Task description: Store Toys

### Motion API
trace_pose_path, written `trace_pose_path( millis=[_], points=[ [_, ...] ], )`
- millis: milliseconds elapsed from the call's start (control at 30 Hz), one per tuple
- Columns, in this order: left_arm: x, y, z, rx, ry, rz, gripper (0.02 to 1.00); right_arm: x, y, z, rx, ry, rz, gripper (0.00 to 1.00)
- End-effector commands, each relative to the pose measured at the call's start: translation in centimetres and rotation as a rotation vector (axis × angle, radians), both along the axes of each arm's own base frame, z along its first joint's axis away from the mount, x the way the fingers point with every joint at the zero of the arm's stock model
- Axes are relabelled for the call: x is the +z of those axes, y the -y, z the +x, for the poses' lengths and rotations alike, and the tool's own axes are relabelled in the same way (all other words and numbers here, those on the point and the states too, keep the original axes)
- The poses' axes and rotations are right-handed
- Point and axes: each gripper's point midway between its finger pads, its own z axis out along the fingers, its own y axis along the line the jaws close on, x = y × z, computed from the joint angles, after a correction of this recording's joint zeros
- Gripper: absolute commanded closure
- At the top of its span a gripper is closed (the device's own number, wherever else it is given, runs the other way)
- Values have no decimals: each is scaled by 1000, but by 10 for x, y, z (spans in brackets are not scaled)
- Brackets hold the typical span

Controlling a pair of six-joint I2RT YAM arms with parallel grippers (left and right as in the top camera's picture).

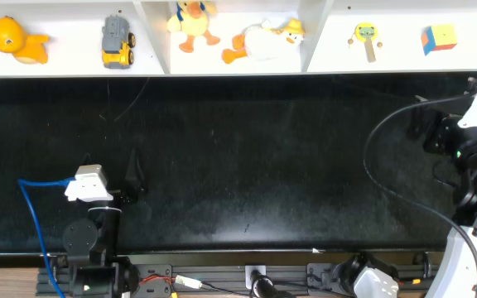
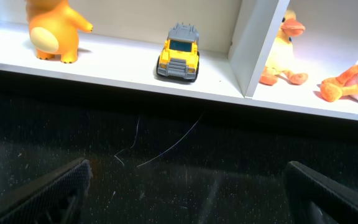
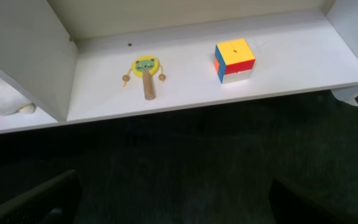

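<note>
Left gripper [image 2: 186,171] and right gripper [image 3: 173,185], I'm holding both spread over the mat [image 2: 241,134]; truck [image 2: 179,53], cube [image 3: 234,60] sitting on far shelf [image 3: 185,84]

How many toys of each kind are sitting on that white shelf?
Plush ducks: 2, the yellow plush duck and the white plush duck
Orange dinosaur-like figure: 1
Yellow toy truck: 1
Rattle drum: 1
Colour cube: 1
Total: 6

My top cam looks down at an angle; both wrist cams sit low over the counter [image 1: 263,165], facing the same shelf [image 1: 73,41].
</note>
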Motion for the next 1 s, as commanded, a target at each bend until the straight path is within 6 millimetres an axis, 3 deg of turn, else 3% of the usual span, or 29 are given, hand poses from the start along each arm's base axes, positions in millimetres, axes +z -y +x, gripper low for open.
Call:
trace_pose_path(
  millis=[33,133,200,333,500,767,933,1000],
  points=[
    [0,-1,0,0,7,-8,20,-6,1,3,3,-21,-1,3],
    [0,-1,0,1,7,-8,20,-13,2,6,5,-41,6,3],
    [0,-1,0,1,7,-8,20,-17,-8,10,33,-60,0,5],
    [0,-1,0,1,7,-8,20,-11,-50,14,157,-45,-30,5],
    [0,-1,0,1,7,-8,20,6,-100,6,314,16,-51,3],
    [0,-1,0,0,7,-8,20,38,-126,-27,393,148,-85,3],
    [0,-1,0,0,7,-8,20,24,-151,-57,492,181,-94,5],
    [0,-1,0,0,7,-8,20,14,-148,-62,498,213,-190,3]
  ],
)
